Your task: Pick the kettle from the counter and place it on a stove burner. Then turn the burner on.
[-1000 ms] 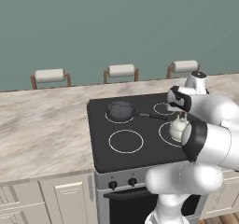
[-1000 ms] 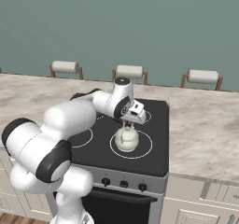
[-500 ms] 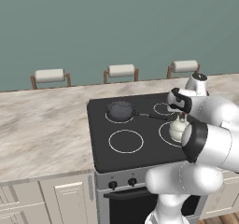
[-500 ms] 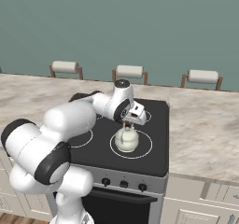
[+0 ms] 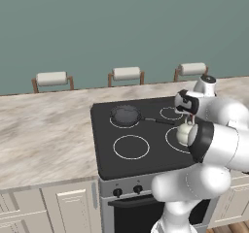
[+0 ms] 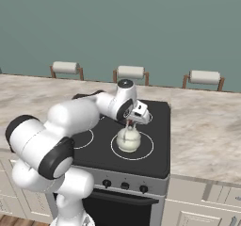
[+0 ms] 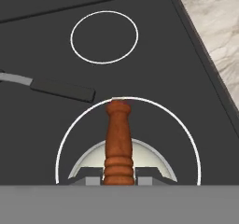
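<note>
Claw [image 6: 133,124] clamps kettle [image 6: 128,140] by reddish handle [image 7: 118,141], inside stove burner [image 7: 128,143] ring. Kettle likely light, rigid; wire handle may swing.

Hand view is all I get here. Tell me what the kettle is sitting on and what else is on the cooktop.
Observer: The kettle stands inside the large front burner ring nearest the right-hand counter, seen from the right base view.
Operator: Report the gripper.
Observer: The gripper hangs just above the kettle's body, its fingers on either side of the reddish-brown handle piece.
Operator: Name that dark bar on my left.
Observer: It is the handle of a frying pan, which sits on the rear burner.
Operator: Locate the knobs.
Observer: A row of knobs runs along the stove front, below the kettle.
</note>
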Controlling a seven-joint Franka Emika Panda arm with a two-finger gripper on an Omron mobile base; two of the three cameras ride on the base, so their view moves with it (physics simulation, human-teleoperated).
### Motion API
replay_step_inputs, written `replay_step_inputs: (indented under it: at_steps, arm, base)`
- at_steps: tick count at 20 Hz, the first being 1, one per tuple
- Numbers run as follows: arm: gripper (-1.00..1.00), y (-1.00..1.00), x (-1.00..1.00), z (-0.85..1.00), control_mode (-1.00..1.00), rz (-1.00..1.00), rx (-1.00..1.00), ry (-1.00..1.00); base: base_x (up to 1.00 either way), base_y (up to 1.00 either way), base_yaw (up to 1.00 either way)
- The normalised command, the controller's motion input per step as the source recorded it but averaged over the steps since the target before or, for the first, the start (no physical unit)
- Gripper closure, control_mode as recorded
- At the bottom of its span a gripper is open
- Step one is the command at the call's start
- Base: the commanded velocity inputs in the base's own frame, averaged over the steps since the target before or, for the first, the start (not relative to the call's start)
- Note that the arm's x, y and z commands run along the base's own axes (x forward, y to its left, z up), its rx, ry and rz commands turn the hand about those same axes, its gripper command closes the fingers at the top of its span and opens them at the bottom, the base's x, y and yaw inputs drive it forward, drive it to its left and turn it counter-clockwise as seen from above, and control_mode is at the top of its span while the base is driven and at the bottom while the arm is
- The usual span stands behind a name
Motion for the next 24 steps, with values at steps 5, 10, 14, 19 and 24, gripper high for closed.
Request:
replay_step_inputs:
  at_steps: [5,10,14,19,24]
  arm:
    - [1.00,-0.08,-0.01,0.00,-1.00,0.00,0.00,-0.08]
    - [1.00,0.00,-0.12,0.00,-1.00,0.00,0.00,-0.11]
    - [1.00,0.00,-0.04,0.00,-1.00,0.00,0.00,-0.03]
    - [1.00,0.00,0.00,0.00,-1.00,0.00,0.00,0.00]
    - [1.00,0.00,0.00,-0.04,-1.00,0.00,0.00,-0.01]
  base:
    - [0.00,0.00,0.00]
    - [0.00,0.00,0.00]
    - [0.00,0.00,0.00]
    - [0.00,0.00,0.00]
    - [0.00,0.00,0.00]
